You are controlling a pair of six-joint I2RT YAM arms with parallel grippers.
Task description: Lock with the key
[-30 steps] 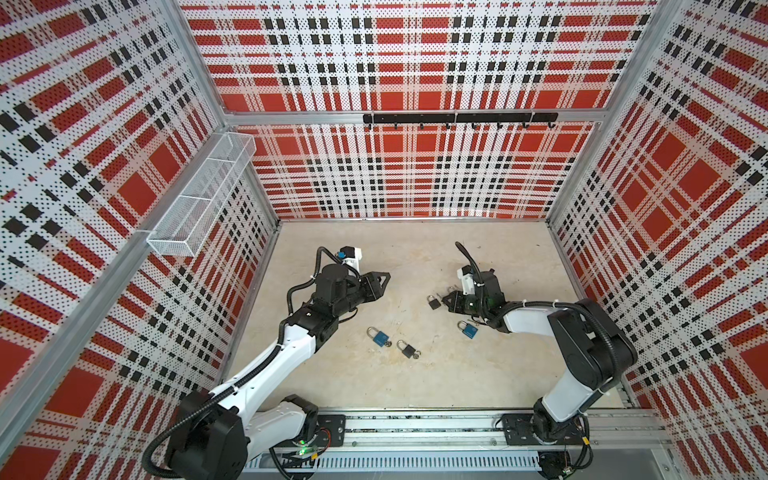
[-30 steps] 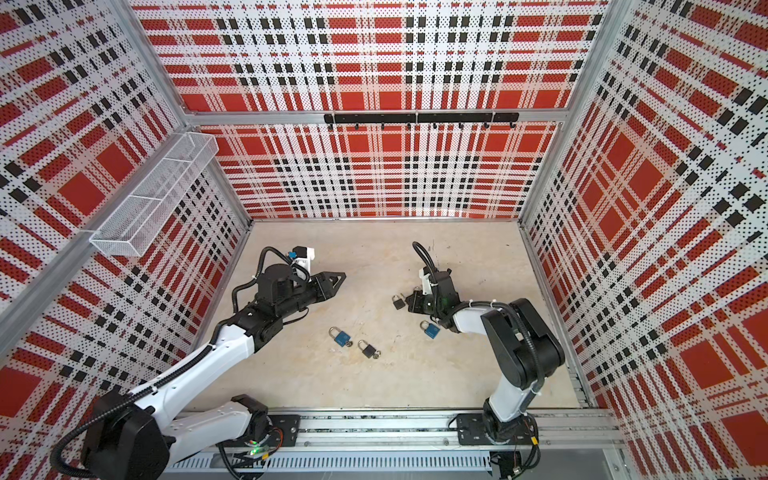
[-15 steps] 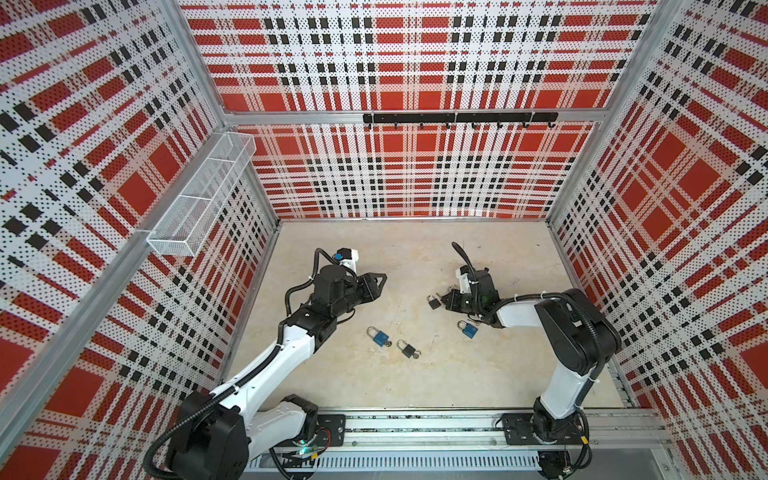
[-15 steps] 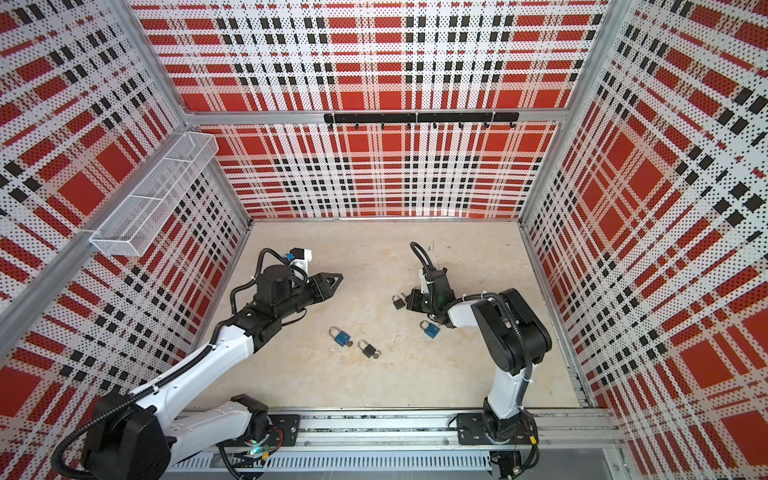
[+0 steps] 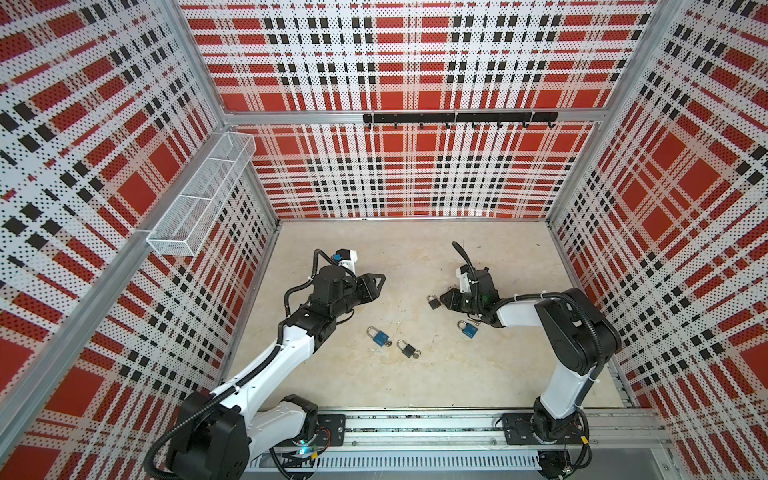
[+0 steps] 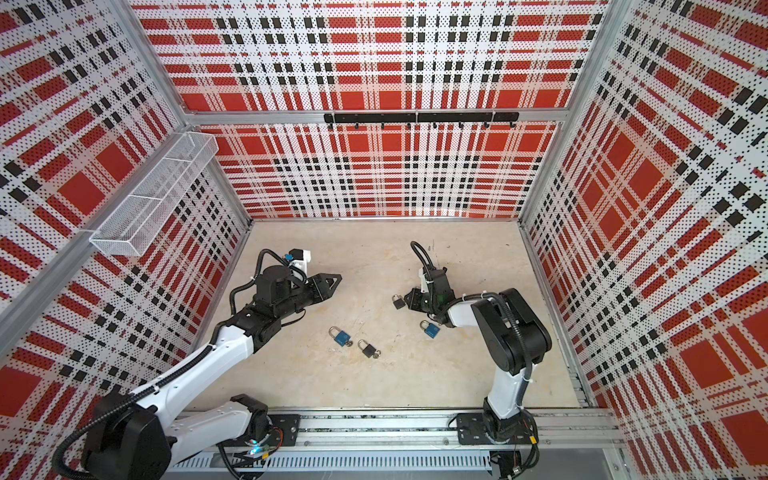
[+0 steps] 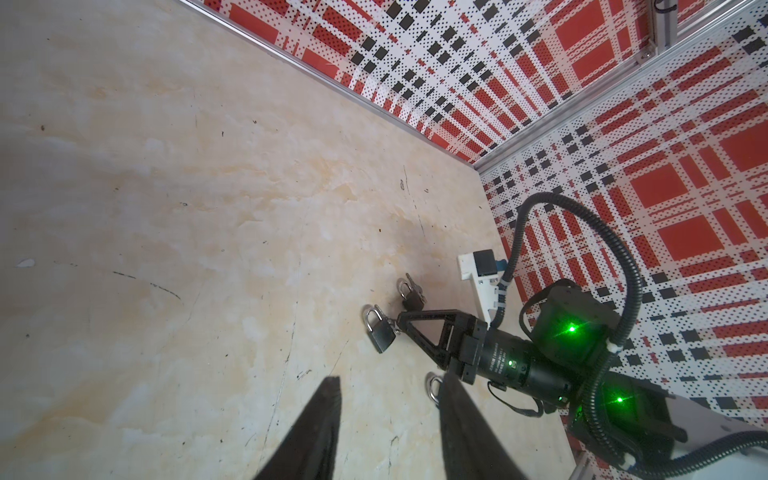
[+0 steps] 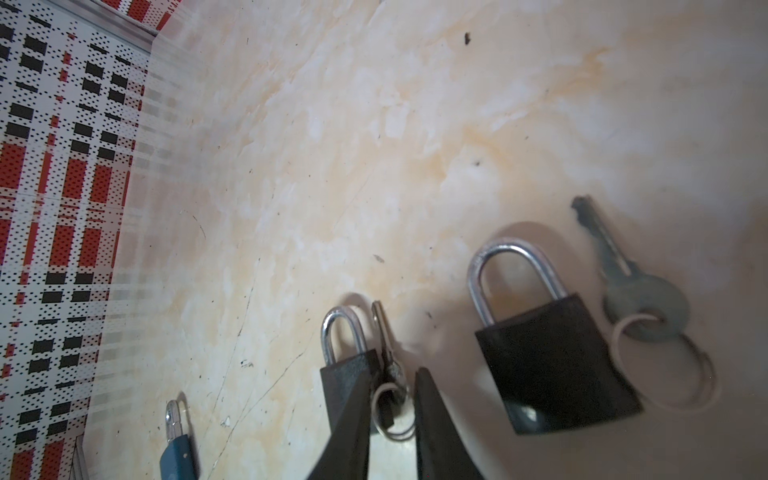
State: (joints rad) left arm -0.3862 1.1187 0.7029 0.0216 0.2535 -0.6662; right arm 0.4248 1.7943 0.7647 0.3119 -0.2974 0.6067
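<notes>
Right gripper (image 8: 392,374): the jaws are parted a little, one on each side of the round head of a key (image 8: 384,340); the key is not squeezed.
Key: laid on the floor (image 8: 374,145), right beside a small black padlock (image 8: 337,382), with a thin ring hung on its head.
Second black padlock (image 8: 552,365): laid close by, with its own key (image 8: 623,286) on a ring beside it.
Left gripper (image 7: 388,378): held open above bare floor, nothing gripped, away from the locks.
Middle of the floor: a blue padlock (image 5: 379,336) and a third black padlock (image 5: 407,348) are seen side by side.
Near the right arm: another blue padlock (image 5: 468,329) is laid.
</notes>
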